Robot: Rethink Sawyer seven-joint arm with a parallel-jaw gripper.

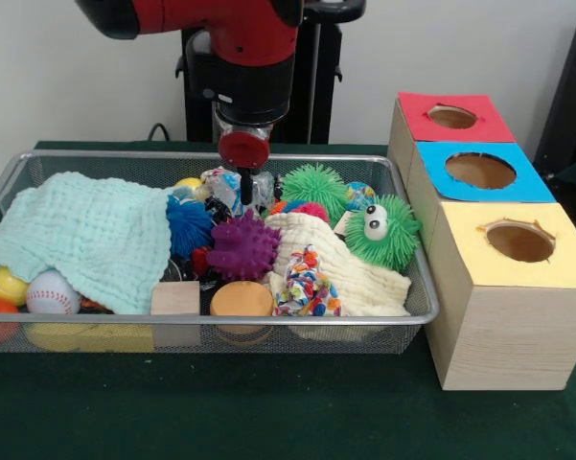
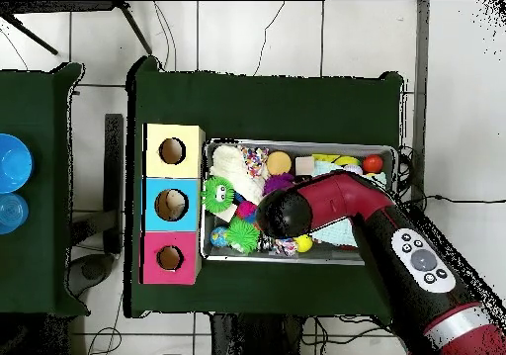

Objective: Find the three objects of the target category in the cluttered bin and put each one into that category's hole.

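Observation:
The wire-mesh bin (image 1: 211, 155) is full of toys and cloths; it also shows in the overhead view (image 2: 326, 262). My gripper (image 1: 246, 192) reaches straight down into the bin's far middle. Its tip sits in a crinkly clear packet (image 1: 218, 184) with blue and red print, which lies among the toys by the back rim. I see only this one packet; any others are hidden. In the overhead view the arm's head (image 2: 282, 216) covers the gripper, but part of the packet shows beside the yellow ball.
Three wooden boxes with holes stand beside the bin: red (image 1: 452, 117), blue (image 1: 480, 171), yellow (image 1: 519, 241). In the bin lie a mint cloth (image 1: 86, 235), a purple spiky ball (image 1: 242, 247), a green furry toy with eyes (image 1: 383, 230), a cream cloth (image 1: 350, 278) and a confetti-patterned bundle (image 1: 305, 283).

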